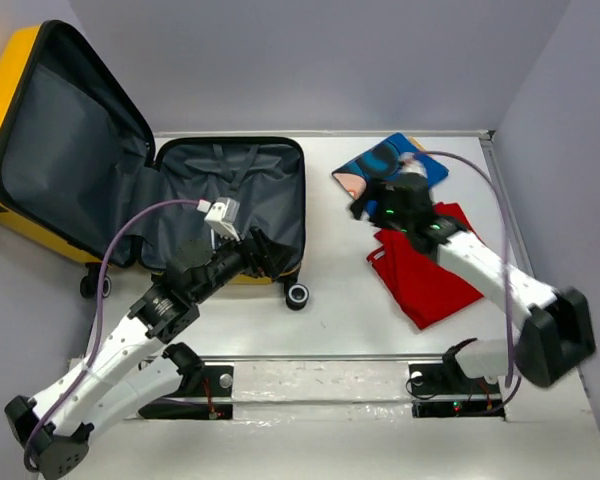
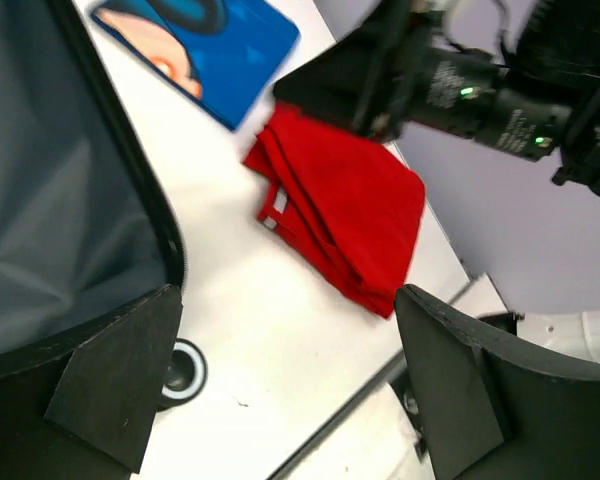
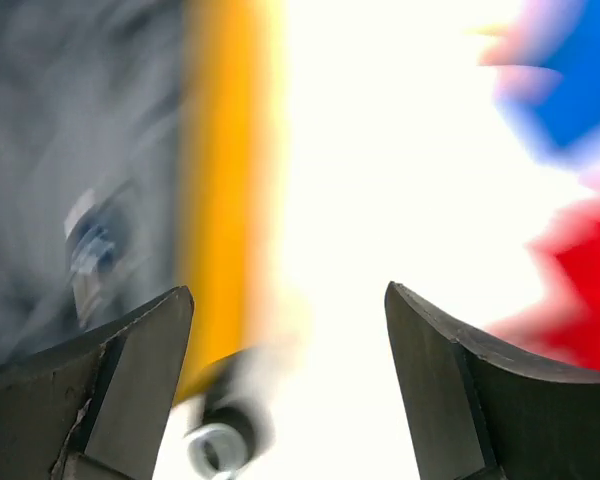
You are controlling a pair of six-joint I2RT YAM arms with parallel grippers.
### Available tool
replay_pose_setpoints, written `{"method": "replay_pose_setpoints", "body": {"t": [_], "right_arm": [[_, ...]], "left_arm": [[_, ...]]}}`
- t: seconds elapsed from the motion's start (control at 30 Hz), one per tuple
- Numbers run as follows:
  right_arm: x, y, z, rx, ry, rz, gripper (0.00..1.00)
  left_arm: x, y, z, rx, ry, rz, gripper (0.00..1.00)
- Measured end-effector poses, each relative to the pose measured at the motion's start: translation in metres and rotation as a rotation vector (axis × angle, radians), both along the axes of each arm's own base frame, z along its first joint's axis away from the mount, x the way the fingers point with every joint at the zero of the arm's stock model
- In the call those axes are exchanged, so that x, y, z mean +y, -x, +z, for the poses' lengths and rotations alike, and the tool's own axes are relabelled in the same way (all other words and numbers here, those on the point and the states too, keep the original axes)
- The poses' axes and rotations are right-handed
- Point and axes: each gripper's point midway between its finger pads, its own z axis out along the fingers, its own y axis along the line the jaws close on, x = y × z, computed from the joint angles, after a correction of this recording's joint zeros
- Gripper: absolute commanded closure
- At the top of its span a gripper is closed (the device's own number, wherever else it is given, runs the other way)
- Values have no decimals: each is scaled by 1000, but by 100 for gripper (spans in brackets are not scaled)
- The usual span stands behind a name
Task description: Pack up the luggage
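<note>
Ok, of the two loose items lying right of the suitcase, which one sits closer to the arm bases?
The folded red cloth. It lies nearer them, toward the table's near edge, while the flat blue printed item sits farther back, beyond it.

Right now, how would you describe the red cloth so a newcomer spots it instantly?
Start at the open yellow suitcase, then look right. Two flat things lie there; the red cloth is closer to the table's near edge, plain folded fabric, unlike the blue cartoon-printed item behind it.
</note>
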Motion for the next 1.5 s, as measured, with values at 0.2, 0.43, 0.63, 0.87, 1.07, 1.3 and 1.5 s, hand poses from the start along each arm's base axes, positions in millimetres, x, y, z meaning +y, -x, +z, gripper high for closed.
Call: {"method": "replay_pose_setpoints", "body": {"t": [0.2,0.43,0.63,0.87,1.07,1.3,1.5], "right_arm": [[-243,42,-24,-9,-24,-694,7],[-373,114,-76,132,49,-1200,5],[-408,149,-111,301,9,-1365,4],[-384,135,-171,495,-146,-1255,12],[-378,95,-173,392,-268,-1134,73],[-355,96,-173,335,-360,-1056,88],[-347,104,-171,338,-350,-1019,89]], "left_arm": [[-61,12,-32,78,-20,-178,1],[-119,23,-84,162,-147,-271,1],[-144,23,-109,178,-213,-270,1],[-159,26,-131,191,-267,-281,1],[-174,13,-127,171,-275,-263,1],[-206,-18,-147,176,-348,-217,1],[-228,-51,-180,214,-421,-163,1]]}}
